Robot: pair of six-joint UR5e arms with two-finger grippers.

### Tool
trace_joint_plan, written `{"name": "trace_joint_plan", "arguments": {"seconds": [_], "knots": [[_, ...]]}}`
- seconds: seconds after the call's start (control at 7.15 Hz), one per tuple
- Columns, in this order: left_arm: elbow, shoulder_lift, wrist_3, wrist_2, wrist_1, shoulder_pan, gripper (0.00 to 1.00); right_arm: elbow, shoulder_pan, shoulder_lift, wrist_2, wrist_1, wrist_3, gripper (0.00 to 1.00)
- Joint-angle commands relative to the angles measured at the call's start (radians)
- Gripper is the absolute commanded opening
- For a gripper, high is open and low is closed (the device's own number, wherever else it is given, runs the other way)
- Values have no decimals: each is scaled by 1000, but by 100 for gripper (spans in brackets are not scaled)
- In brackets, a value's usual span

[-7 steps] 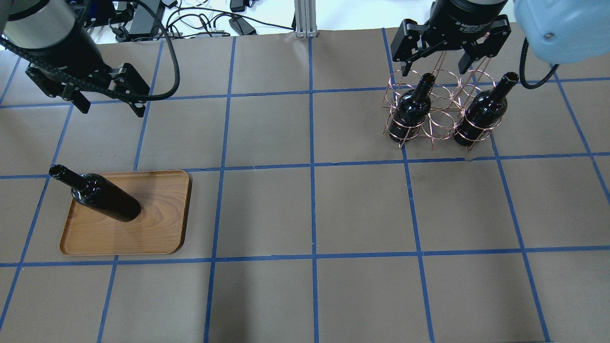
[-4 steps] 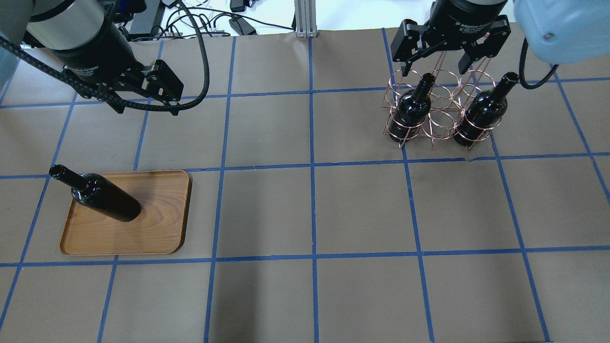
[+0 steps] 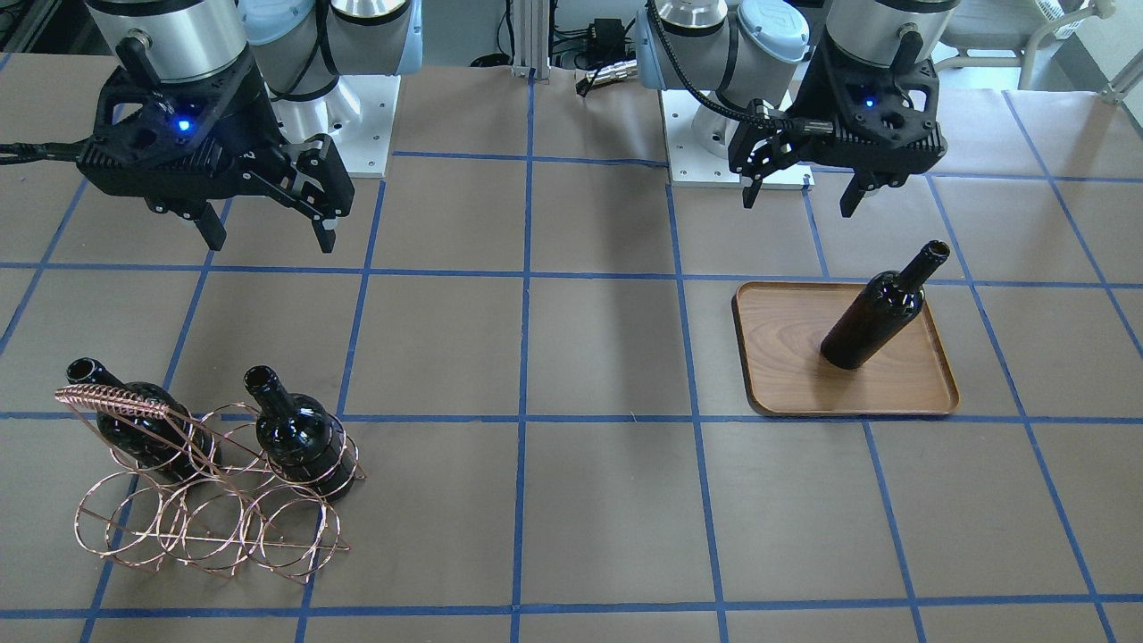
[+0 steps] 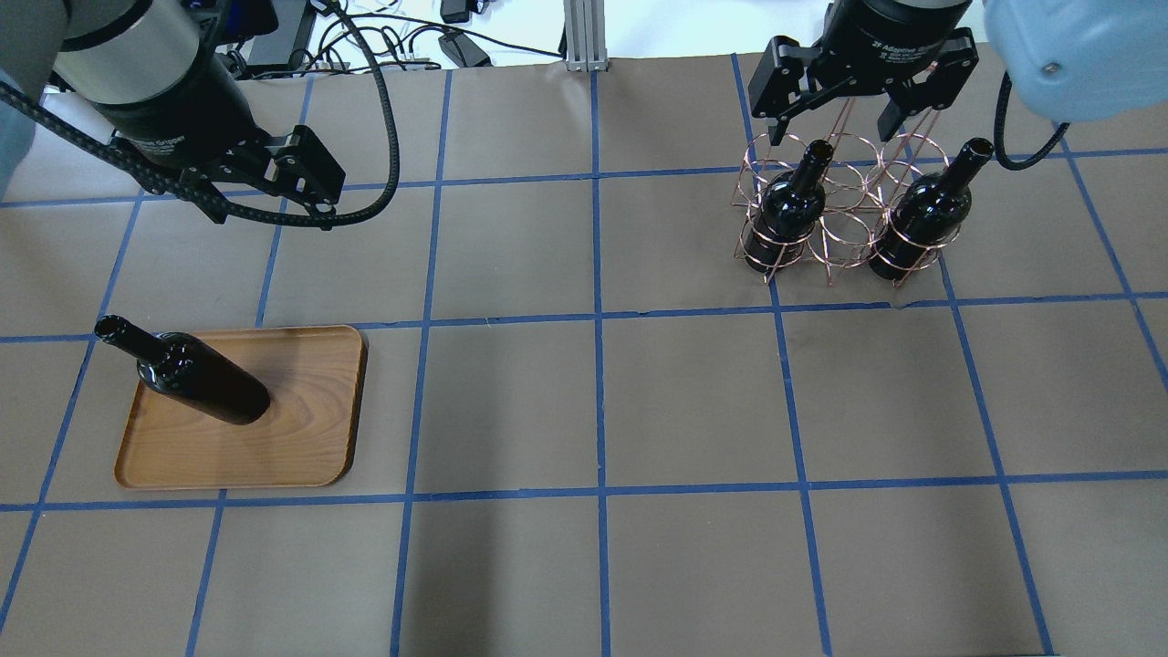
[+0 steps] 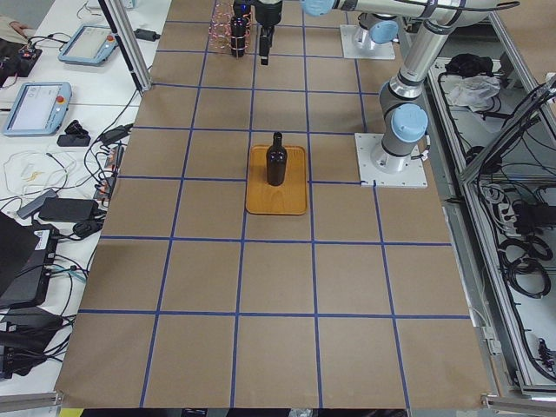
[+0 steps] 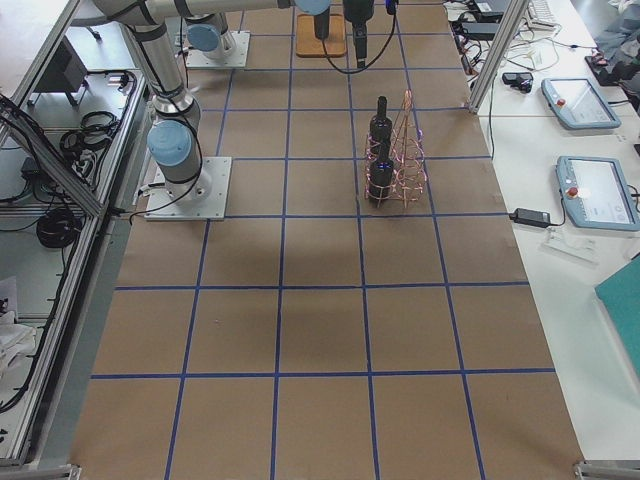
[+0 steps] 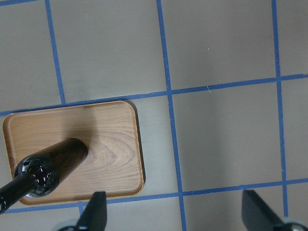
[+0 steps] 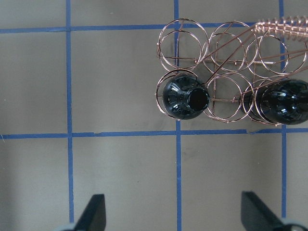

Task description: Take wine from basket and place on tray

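Note:
One dark wine bottle (image 4: 196,374) stands upright on the wood tray (image 4: 301,429), toward its left end; it also shows in the front view (image 3: 871,317) and the left wrist view (image 7: 48,171). Two more bottles (image 4: 789,210) (image 4: 926,214) stand in the copper wire basket (image 4: 844,228) at the far right. My left gripper (image 4: 269,214) is open and empty, high behind the tray. My right gripper (image 4: 832,130) is open and empty above the basket; in the right wrist view the near bottle's mouth (image 8: 185,96) lies ahead of its fingers (image 8: 94,214).
The table is brown paper with a blue tape grid. Cables and power bricks (image 4: 447,46) lie past the far edge. The basket's coiled handle (image 3: 112,400) rises over the bottles. Both arm bases (image 3: 357,125) stand at the robot's side.
My left gripper has moved to the right, behind the tray, still open. The right gripper, the bottles, the basket and the tray have not moved.

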Motion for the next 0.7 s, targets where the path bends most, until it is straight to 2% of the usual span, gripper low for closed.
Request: {"name": "trace_joint_plan", "arguments": {"seconds": [0.0, 0.56], "knots": [[-4, -2, -7, -20, 0, 1, 100, 0, 0, 0, 0, 0, 0, 100], [-5, -1, -10, -23, -6, 3, 100, 0, 0, 2, 0, 0, 0, 100]]}}
